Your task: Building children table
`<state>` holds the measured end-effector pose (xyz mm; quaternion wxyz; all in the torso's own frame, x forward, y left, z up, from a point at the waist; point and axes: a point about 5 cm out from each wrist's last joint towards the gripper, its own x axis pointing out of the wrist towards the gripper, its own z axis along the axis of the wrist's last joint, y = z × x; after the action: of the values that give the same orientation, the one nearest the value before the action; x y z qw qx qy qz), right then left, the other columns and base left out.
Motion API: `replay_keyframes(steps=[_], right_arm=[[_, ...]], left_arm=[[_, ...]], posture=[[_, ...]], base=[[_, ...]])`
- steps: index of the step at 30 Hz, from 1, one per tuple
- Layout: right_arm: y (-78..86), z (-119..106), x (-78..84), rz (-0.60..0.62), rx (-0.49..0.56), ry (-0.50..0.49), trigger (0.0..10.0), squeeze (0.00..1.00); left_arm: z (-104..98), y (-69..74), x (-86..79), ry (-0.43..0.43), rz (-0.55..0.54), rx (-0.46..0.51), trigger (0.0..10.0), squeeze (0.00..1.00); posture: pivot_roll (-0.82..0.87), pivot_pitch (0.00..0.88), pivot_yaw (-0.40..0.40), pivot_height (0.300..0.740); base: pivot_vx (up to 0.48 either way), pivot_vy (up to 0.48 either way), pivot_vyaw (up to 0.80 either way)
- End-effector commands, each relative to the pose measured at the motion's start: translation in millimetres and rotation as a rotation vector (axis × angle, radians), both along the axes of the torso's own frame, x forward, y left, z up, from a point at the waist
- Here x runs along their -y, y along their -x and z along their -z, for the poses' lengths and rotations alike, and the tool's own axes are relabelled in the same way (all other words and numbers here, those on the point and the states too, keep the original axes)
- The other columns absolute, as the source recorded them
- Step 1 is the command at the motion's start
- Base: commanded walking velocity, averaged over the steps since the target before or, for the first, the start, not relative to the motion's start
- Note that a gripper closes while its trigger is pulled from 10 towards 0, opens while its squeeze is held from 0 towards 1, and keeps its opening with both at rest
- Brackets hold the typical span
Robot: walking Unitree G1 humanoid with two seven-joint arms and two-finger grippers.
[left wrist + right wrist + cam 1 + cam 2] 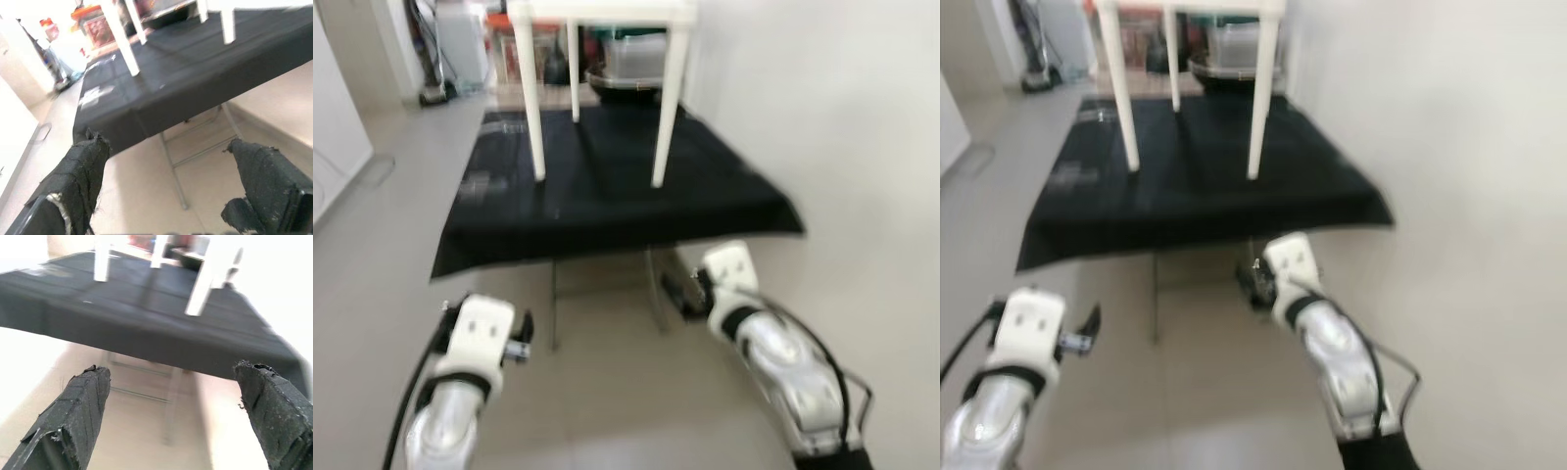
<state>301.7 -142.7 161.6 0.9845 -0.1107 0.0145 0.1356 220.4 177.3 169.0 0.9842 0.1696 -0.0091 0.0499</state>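
A small white children's table [602, 12] stands upright on its legs [668, 108] on top of a folding table draped in black cloth [607, 201]. Both my arms are held low, in front of the cloth's near edge. My left gripper [166, 143] is open with nothing between its fingers [80, 171], and it points at the hanging cloth edge. My right gripper [172, 369] is also open and empty, its fingers [78, 411] aimed under the cloth's front edge. In the head views the left gripper [521, 338] and the right gripper [680, 289] sit below the table's level.
A white wall [842, 117] runs close along the right side of the black table. Thin metal legs [656, 289] show beneath the cloth. Storage boxes [631, 54] stand behind the table, and a vacuum cleaner [433, 69] stands at the back left. Pale floor [382, 225] lies to the left.
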Motion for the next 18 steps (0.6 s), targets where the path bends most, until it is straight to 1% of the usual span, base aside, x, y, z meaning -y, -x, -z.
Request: replay_keyframes(steps=[1,5,7,11,16,17,18], right_arm=[[0.6,9.3,-8.6,-0.016,-0.045,-0.008,10.0,0.0],[0.3,9.3,-7.8,-0.008,-0.048,-0.015,10.0,0.0],[0.3,11.1,-4.0,0.015,-0.064,-0.013,10.0,0.0],[2.1,11.1,-2.7,0.009,-0.06,-0.003,10.0,0.0],[7.7,13.1,-2.2,-0.003,-0.066,0.0,10.0,0.0],[11.0,14.7,1.3,0.026,-0.068,0.005,10.0,0.0],[11.0,14.7,1.3,0.026,-0.068,0.005,10.0,0.0]], left_arm=[[13.5,3.7,-7.0,-0.009,-0.065,-0.068,10.0,0.0],[14.2,3.6,-6.7,-0.009,-0.066,-0.071,10.0,0.0],[16.7,4.6,-5.5,-0.007,-0.069,-0.085,10.0,0.0],[20.4,7.4,-4.8,-0.011,-0.071,-0.102,10.0,0.0],[27.2,12.7,-5.6,-0.037,-0.082,-0.129,10.0,0.0],[30.2,15.5,-5.7,-0.044,-0.087,-0.134,10.0,0.0],[30.2,15.5,-5.7,-0.044,-0.087,-0.134,10.0,0.0]], posture=[[0.03,0.0,-0.056,0.74],[0.03,0.0,-0.056,0.74],[0.03,0.0,-0.056,0.74],[0.03,0.0,-0.057,0.74],[0.03,0.0,-0.062,0.74],[0.03,0.0,-0.074,0.74],[0.03,0.0,-0.074,0.74]], base=[[0.0,0.0,0.8],[0.0,0.0,0.0],[0.0,0.0,0.0],[0.0,0.0,0.0],[0.0,0.0,0.0],[0.0,0.0,0.0],[0.0,0.0,0.0]])
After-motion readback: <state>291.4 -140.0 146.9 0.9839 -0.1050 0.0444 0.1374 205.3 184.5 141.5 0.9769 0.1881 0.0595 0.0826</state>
